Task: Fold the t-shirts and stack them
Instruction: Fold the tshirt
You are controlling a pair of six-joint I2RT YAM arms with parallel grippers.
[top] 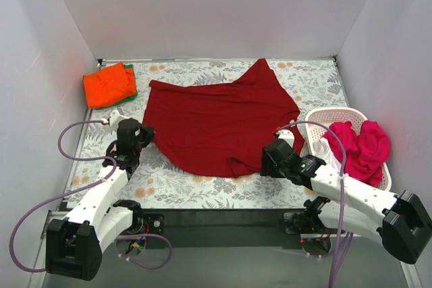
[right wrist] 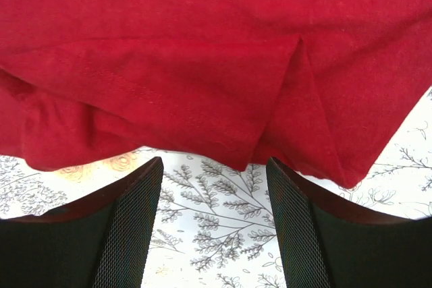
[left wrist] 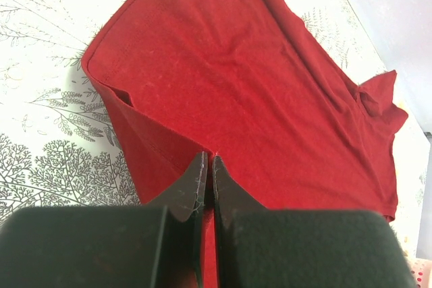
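Dark crimson t-shirt (top: 219, 123) lies spread across the middle of the floral-patterned tabletop (top: 196, 190). It is mostly flat, with one corner pointing toward the back wall and its near hem rumpled into soft folds.

The left gripper (left wrist: 208, 166) has its jaws pressed together on the shirt's left edge. They pinch a ridge of cloth that rises a little off the tabletop. The right gripper (right wrist: 214, 165) has its jaws spread wide, just in front of the near hem by the shirt's right corner. They hold nothing, and the wrist view does not make clear whether the tips brush the cloth.

From above, each arm's own body hides its jaw tips. The right wrist view cuts off all but the hem.

At the back left corner sits a folded orange t-shirt (top: 106, 84). A green t-shirt (top: 132, 80) shows only as a thin rim beneath it. At the right edge, a pale basket (top: 331, 114) holds a bunched magenta-pink t-shirt (top: 361, 145).
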